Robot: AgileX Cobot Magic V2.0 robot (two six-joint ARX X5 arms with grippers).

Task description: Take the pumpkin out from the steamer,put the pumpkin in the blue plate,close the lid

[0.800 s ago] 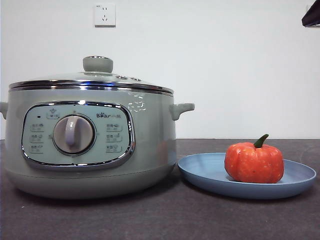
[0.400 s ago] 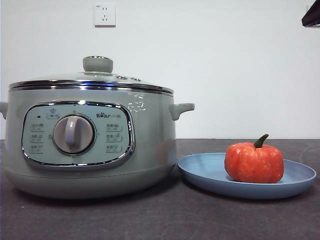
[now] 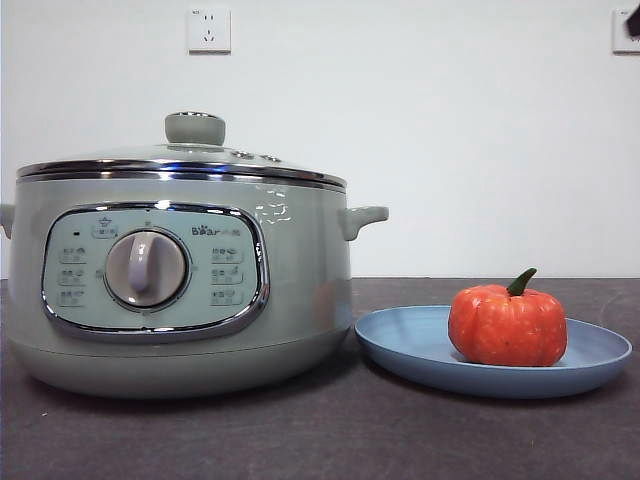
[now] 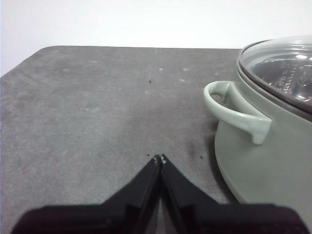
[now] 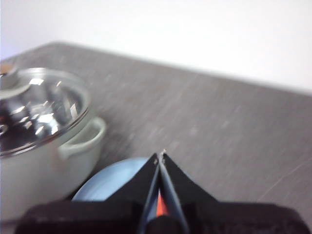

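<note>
The orange-red pumpkin (image 3: 508, 323) with its green stem sits on the blue plate (image 3: 410, 345), right of the steamer (image 3: 180, 290). The glass lid (image 3: 180, 160) with its green knob (image 3: 195, 128) rests closed on the steamer. My left gripper (image 4: 160, 159) is shut and empty above the table beside the steamer's side handle (image 4: 234, 111). My right gripper (image 5: 160, 157) is shut and empty, high above the blue plate (image 5: 114, 183); a sliver of the pumpkin (image 5: 161, 207) shows between its jaws. The lidded steamer (image 5: 44, 131) lies beside it. Only a small dark tip of the right arm shows in the front view.
The dark grey table (image 3: 330, 440) carries the steamer and plate. A white wall with a socket (image 3: 208, 29) stands behind, and a second socket (image 3: 626, 30) shows at the top right corner.
The black tip of an arm at the top right corner of the front view has mostly left the picture, uncovering a wall socket. The steamer, lid, plate and pumpkin have not moved.
</note>
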